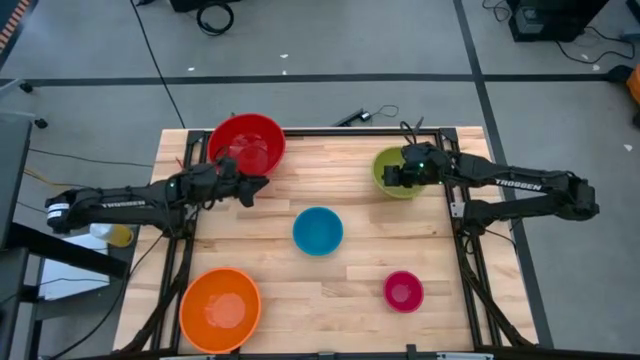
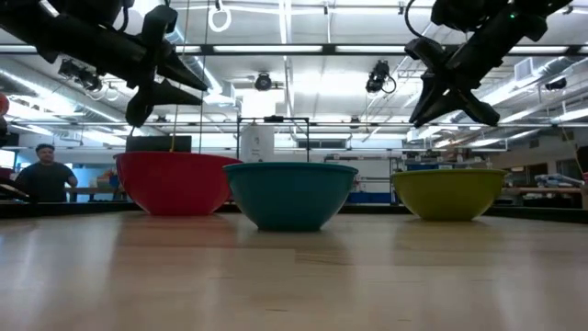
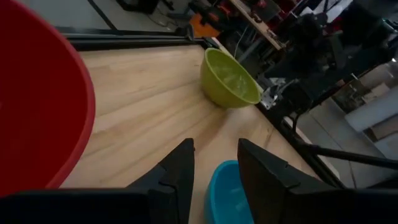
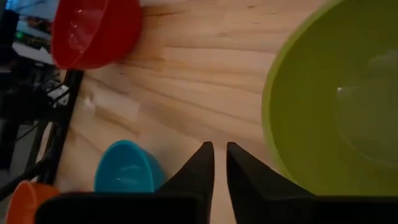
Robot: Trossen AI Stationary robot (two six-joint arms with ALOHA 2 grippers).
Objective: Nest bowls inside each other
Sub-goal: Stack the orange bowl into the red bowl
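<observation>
Five bowls stand upright on their bases on the wooden table. The red bowl point(image 1: 245, 145) is at the far left, the olive green bowl point(image 1: 395, 172) at the far right, the blue bowl point(image 1: 318, 230) in the middle, the orange bowl point(image 1: 220, 308) at the near left and the magenta bowl point(image 1: 403, 290) at the near right. My left gripper point(image 1: 258, 187) hangs open above the table, just near of the red bowl, and holds nothing. My right gripper point(image 4: 219, 152) hovers by the green bowl's left rim point(image 4: 273, 106), its fingers a narrow gap apart, touching nothing.
Dark metal frame rails point(image 1: 465, 230) run along the table's left and right sides. In the low view a person point(image 2: 41, 179) shows in the room beyond the table. Bare wood point(image 1: 300, 290) lies between the blue, orange and magenta bowls.
</observation>
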